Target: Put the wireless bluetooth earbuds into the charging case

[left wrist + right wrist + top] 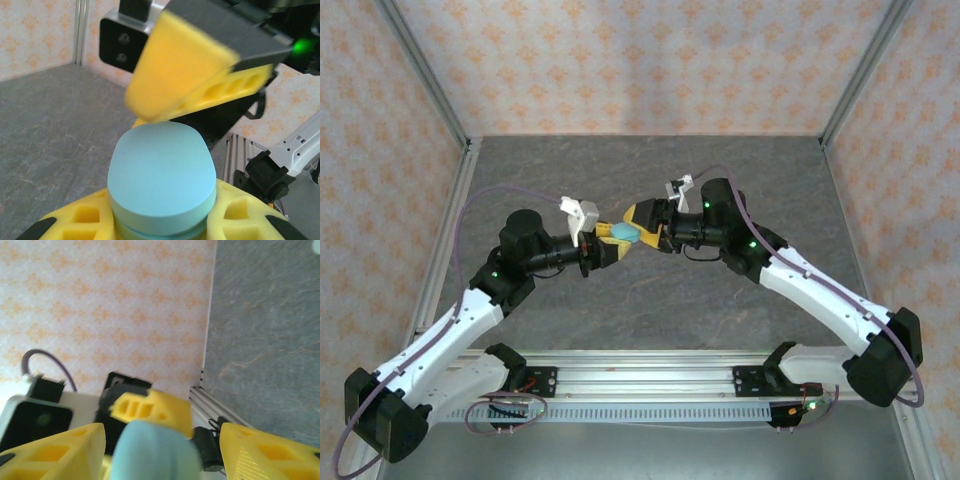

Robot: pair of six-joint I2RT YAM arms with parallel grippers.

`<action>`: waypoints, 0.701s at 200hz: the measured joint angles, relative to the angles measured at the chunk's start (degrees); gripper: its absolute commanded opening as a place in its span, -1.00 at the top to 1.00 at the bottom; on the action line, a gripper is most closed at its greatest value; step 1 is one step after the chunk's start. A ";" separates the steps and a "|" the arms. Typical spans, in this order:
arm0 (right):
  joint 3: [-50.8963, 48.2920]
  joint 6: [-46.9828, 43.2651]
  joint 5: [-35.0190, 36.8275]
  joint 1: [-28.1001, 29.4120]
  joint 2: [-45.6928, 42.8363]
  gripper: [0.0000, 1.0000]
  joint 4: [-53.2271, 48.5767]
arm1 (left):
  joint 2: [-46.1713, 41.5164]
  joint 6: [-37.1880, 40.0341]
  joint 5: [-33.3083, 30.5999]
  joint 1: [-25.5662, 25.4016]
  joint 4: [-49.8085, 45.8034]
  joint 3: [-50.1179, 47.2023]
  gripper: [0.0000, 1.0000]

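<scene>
A light blue oval charging case hangs above the middle of the table, lid down, with a seam showing round its side. My left gripper is shut on it; the yellow fingers press its two sides, and the case juts out beyond them. My right gripper faces it from the right and stands open, its yellow fingers either side of the case with gaps between. One of its fingers hovers just above the case's far end. The earbuds are out of view.
The grey stone-patterned table lies below both grippers. Patterned walls and aluminium frame posts close in the back and sides. A metal rail with the arm bases runs along the near edge.
</scene>
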 measured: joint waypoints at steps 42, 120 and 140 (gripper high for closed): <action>-0.96 1.97 -0.09 0.20 -0.33 -0.25 3.06 | 0.26 -0.39 -0.26 0.00 0.59 0.00 1.00; -2.86 3.96 -0.11 0.20 -0.33 0.23 4.07 | 0.68 -0.66 -1.81 -0.02 0.76 0.00 1.00; -3.06 4.35 0.11 0.17 -0.33 0.37 4.09 | 0.72 -0.63 -1.97 -0.02 0.70 0.04 1.00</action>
